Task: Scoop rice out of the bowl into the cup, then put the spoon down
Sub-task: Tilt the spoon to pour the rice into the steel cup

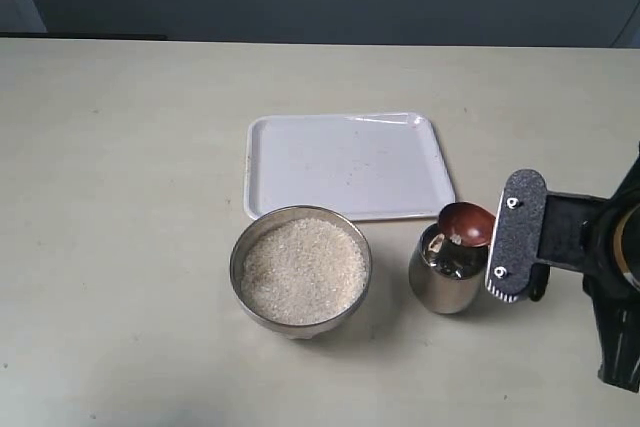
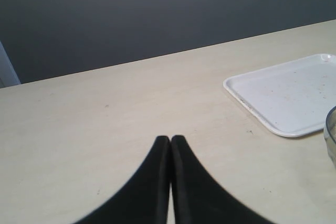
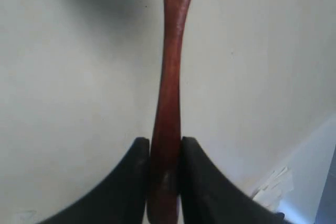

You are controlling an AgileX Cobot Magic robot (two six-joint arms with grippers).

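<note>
The steel bowl [image 1: 301, 269] sits near the table's front, filled with white rice [image 1: 300, 269]. To its right stands the shiny steel cup [image 1: 447, 272]. The reddish-brown spoon [image 1: 467, 223] is tipped over the cup's rim, its oval bowl turned on edge above the opening. My right gripper [image 1: 515, 237] is shut on the spoon's handle [image 3: 169, 103], and only the handle shows in the right wrist view, pinched at my right gripper [image 3: 165, 145]. My left gripper [image 2: 170, 141] is shut with nothing in it, over bare table to the left of the tray.
A white tray [image 1: 348, 165] lies behind the bowl and cup; its corner [image 2: 283, 95] and a sliver of the bowl's rim [image 2: 329, 129] show in the left wrist view. The right arm's black body [image 1: 610, 267] fills the right edge.
</note>
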